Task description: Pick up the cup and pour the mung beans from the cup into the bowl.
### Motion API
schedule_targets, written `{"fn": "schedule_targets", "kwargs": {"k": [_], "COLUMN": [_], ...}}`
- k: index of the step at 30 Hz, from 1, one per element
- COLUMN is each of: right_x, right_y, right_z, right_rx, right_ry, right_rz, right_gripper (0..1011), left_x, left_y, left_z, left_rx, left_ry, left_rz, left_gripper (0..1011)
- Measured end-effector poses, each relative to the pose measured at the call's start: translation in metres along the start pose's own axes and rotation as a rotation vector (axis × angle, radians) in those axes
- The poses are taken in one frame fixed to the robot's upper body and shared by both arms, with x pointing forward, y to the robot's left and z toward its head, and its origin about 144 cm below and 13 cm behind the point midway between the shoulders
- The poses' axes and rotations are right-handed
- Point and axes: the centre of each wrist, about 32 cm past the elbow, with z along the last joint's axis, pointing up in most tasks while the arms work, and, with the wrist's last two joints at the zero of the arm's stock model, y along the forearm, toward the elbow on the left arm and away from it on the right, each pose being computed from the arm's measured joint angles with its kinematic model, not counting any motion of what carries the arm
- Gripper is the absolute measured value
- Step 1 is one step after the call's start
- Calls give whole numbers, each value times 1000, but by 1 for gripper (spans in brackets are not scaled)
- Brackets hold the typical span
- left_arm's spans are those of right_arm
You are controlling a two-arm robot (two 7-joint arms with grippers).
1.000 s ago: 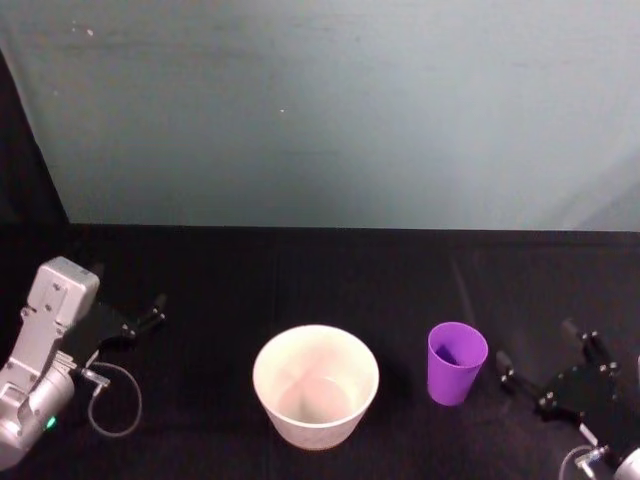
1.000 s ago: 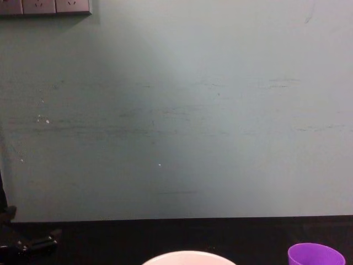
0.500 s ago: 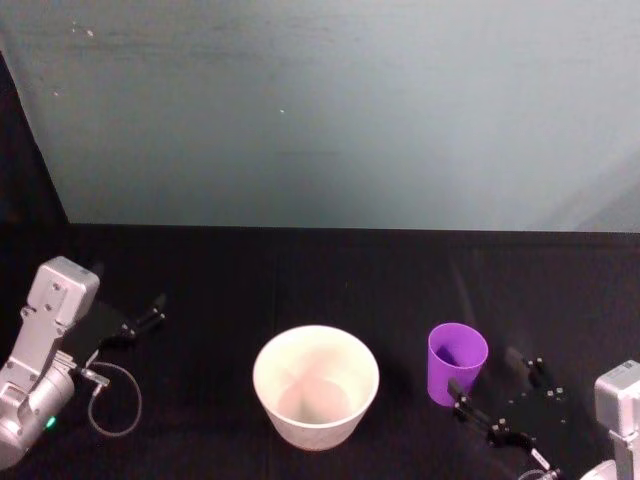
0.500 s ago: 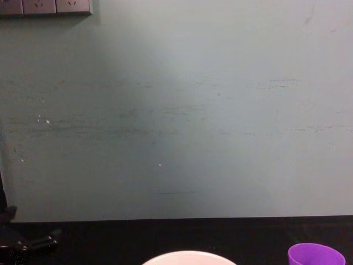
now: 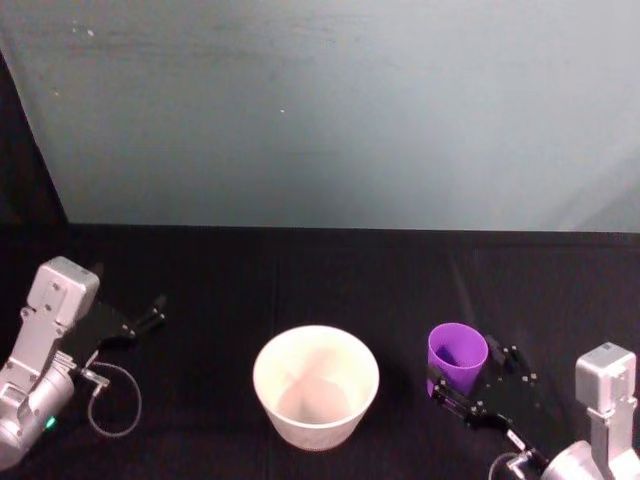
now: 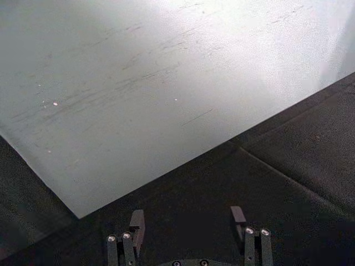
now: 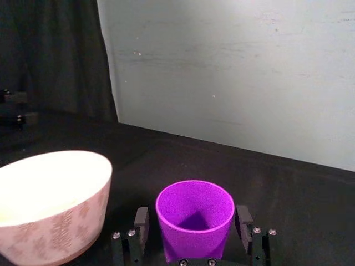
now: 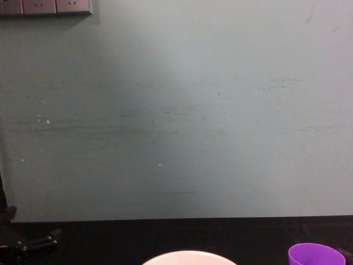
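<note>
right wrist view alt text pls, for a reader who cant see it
A purple plastic cup stands upright on a black tabletop between the open fingers of the right gripper. A wider pale pink patterned bowl sits beside it, pale wall behind.

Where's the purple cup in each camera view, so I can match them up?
Head view: cup right of the bowl, between the right end effector's open fingers.
Right wrist view: cup between those fingers, bowl beside it.
Chest view: cup rim at the bottom right corner.
Left wrist view: left end effector facing wall and black cloth.
Shared landmark: the bowl.
</note>
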Motion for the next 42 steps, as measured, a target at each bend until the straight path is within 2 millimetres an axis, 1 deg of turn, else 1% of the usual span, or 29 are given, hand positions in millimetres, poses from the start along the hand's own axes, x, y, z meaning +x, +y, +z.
{"fn": "schedule_targets", "kwargs": {"k": [13,18,42], "right_x": [8,7,7], "right_y": [21,25,29], "right_z": [-1,-2,0], "right_rx": [-4,-9,-18], "right_ry": [44,53,37], "right_rz": [7,16,22], "right_gripper": [1002,1002,1002], "left_x": [0,0,0], "left_y": [0,0,0], "left_z": [0,0,0], "left_rx": [0,0,0], "left_ry": [0,0,0], "left_rz": [0,0,0], "left_gripper": [1003,1003,1004]}}
